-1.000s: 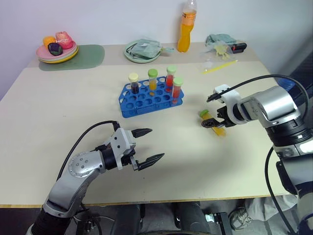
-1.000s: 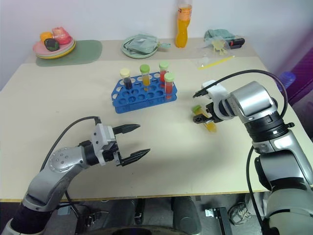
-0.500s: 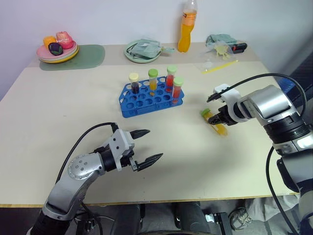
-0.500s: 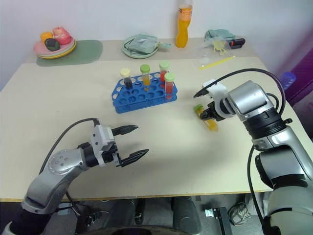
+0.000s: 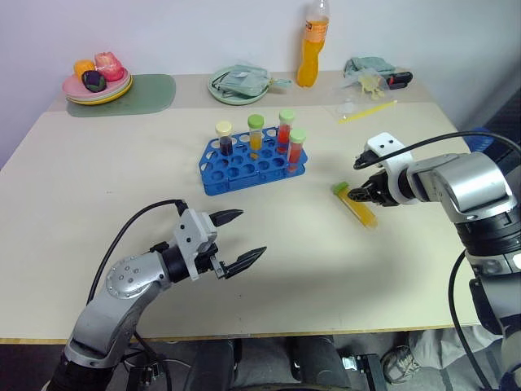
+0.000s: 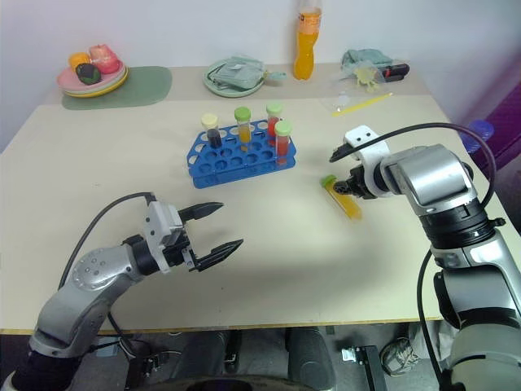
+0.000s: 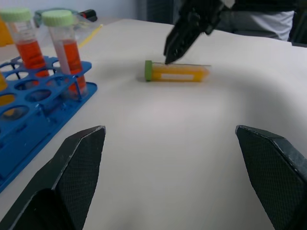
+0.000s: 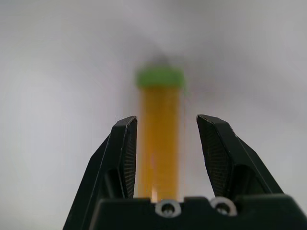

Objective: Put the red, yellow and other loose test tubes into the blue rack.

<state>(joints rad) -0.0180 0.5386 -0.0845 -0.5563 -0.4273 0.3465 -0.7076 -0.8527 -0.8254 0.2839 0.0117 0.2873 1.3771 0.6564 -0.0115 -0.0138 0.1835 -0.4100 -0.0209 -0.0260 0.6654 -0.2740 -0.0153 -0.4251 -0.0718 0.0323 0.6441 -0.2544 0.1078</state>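
One loose test tube (image 5: 363,213), yellow-orange with a green cap, lies flat on the table right of the blue rack (image 5: 236,173). Several capped tubes (image 5: 284,130) stand in the rack's back holes. My right gripper (image 5: 352,194) hovers at the lying tube's cap end. Its fingers stand narrowly open, and in the right wrist view the tube (image 8: 160,105) shows between them with a gap beside it. In the left wrist view this tube (image 7: 182,73) rests on the table under those black tips. My left gripper (image 5: 253,232) hangs wide open over bare table in front of the rack, holding nothing.
A tall orange bottle (image 5: 310,49) stands at the back edge beside a green plate (image 5: 218,92) holding a cloth. Stacked plates with toy food (image 5: 96,80) sit on a green mat at back left. A yellow stick (image 5: 366,112) and small items lie at back right.
My right gripper's fingers have drawn in from wide open to a narrow gap over the yellow tube. The tube has stayed lying in place. The left gripper has barely moved.
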